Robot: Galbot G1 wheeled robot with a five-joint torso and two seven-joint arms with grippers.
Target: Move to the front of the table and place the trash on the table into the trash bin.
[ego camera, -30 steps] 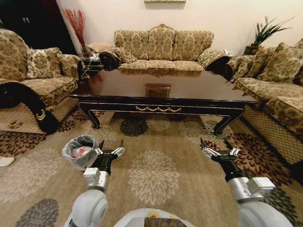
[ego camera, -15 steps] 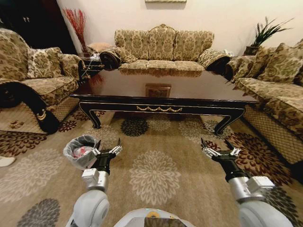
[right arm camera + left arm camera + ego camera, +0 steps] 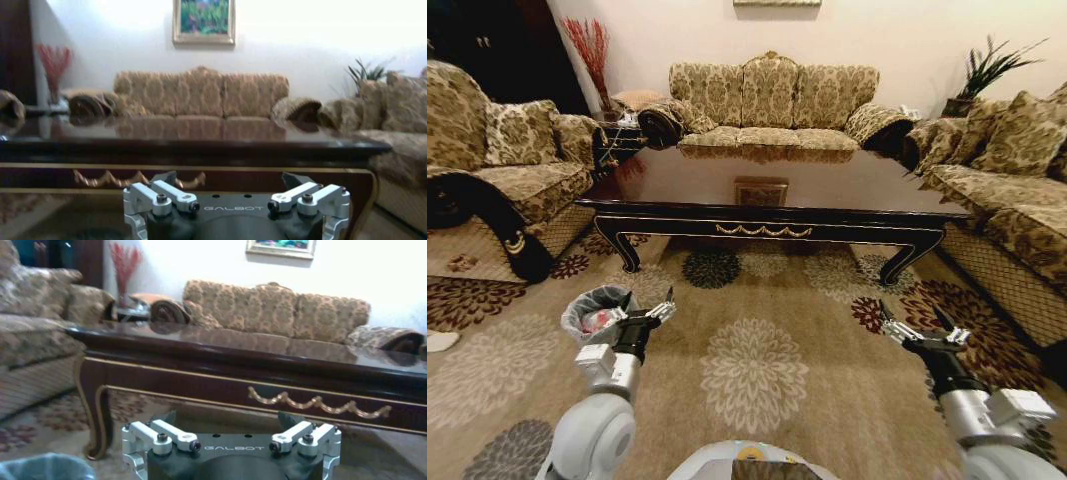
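Head view: the trash bin (image 3: 595, 312) stands on the carpet (image 3: 757, 370) before the table's (image 3: 767, 205) front-left leg, its pale liner holding red-and-white trash (image 3: 599, 320). The left gripper (image 3: 640, 315), jaws open, hovers beside its rim; the right gripper (image 3: 922, 332) hangs open, well apart.

Left wrist view: glossy dark tabletop (image 3: 280, 357) with gold garland trim; bin rim (image 3: 43, 467) at the corner.

Right wrist view: the tabletop (image 3: 193, 132) mirrors the sofa (image 3: 200, 95).

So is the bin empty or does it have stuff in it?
Not empty. The bin stands upright on the carpet beside the left gripper, and something red and white shows inside its liner.
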